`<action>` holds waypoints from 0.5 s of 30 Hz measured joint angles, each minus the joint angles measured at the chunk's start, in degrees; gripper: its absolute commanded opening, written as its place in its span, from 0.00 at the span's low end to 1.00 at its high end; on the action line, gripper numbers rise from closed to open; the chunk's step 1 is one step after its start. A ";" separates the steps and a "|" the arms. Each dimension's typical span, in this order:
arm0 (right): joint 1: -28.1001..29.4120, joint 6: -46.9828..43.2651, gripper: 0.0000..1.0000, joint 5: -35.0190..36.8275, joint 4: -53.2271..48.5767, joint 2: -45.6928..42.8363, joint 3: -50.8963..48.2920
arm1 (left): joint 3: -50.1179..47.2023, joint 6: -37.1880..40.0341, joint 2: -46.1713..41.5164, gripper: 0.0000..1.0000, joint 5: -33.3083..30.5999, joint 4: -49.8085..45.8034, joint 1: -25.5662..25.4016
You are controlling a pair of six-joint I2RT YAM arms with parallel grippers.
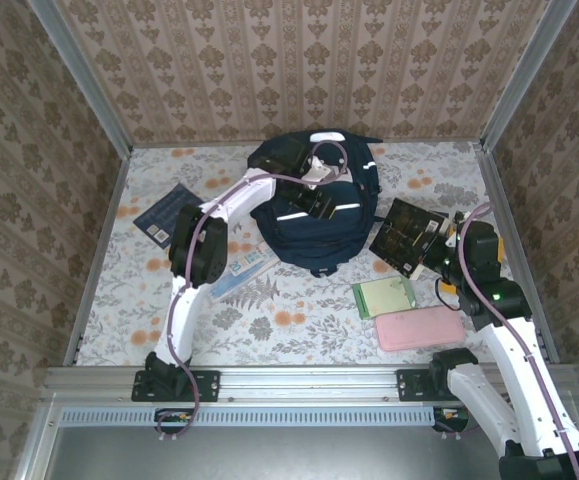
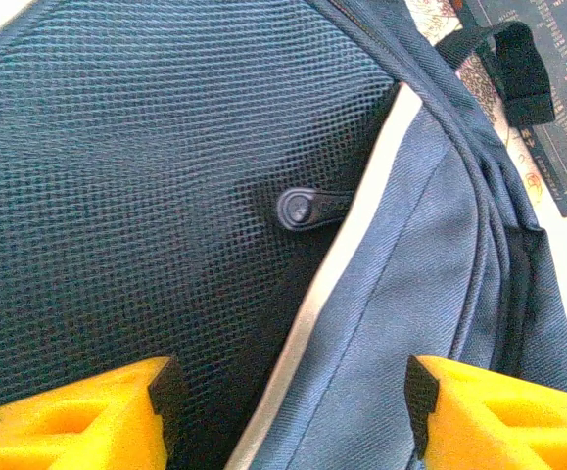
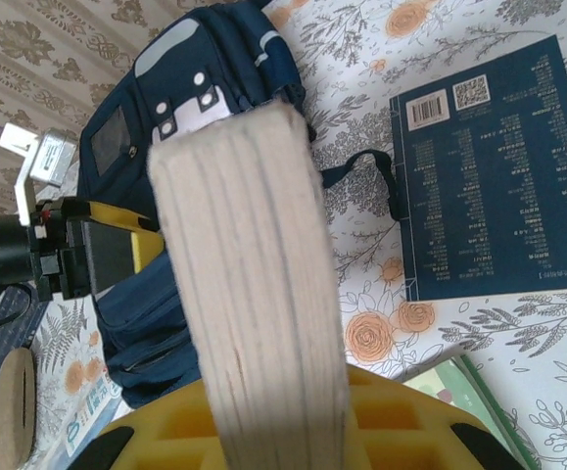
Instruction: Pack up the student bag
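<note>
blue book (image 1: 164, 215) lies flat on the table (image 1: 299, 330) at far left, glossy cover, barcode side up, well apart from the action, probably waiting its turn. left tool (image 1: 321, 203) sits over the front of the bag (image 1: 314, 240), jaws apart, only bag cloth between them. its yellow fingers (image 2: 77, 416) straddle the white stripe (image 2: 342, 255) where the mesh pocket (image 2: 117, 176) meets the smooth woven panel, with a small rubbery zip pull (image 2: 303, 208) just ahead. my guess: it's there to pin or tug the front so the bag opens for loading; can't tell if it touches. bag is mid table toward the back wall, front side up, navy fabric, soft and slumped. right of it the right tool (image 1: 427, 242) is clamped on a thick book (image 1: 404, 232), dark cover, tilted and seemingly off the table, near the bag's right side but apart from it. the wrist view shows its pale ribbed page edge end-on between yellow fingers, likely gripped that way so it slides in edge first. nearer the arms on the table: green notebook (image 1: 384, 295), thin and flat, and pink case (image 1: 419, 328), rounded, soft-looking, neither in the bag yet.
</note>
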 measured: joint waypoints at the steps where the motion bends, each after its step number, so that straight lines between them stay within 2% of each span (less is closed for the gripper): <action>1: 0.00 0.02 0.00 -0.09 0.02 -0.11 -0.15 | 0.00 0.02 0.00 0.64 -0.07 0.00 -0.20; 9: 0.00 0.00 0.00 -0.79 0.33 -0.63 -0.70 | 0.00 0.44 0.81 0.64 -0.72 0.33 -0.09; 15: 0.00 -0.04 0.00 -1.31 0.35 -0.57 -1.03 | -0.15 0.61 0.98 0.53 1.79 0.42 0.22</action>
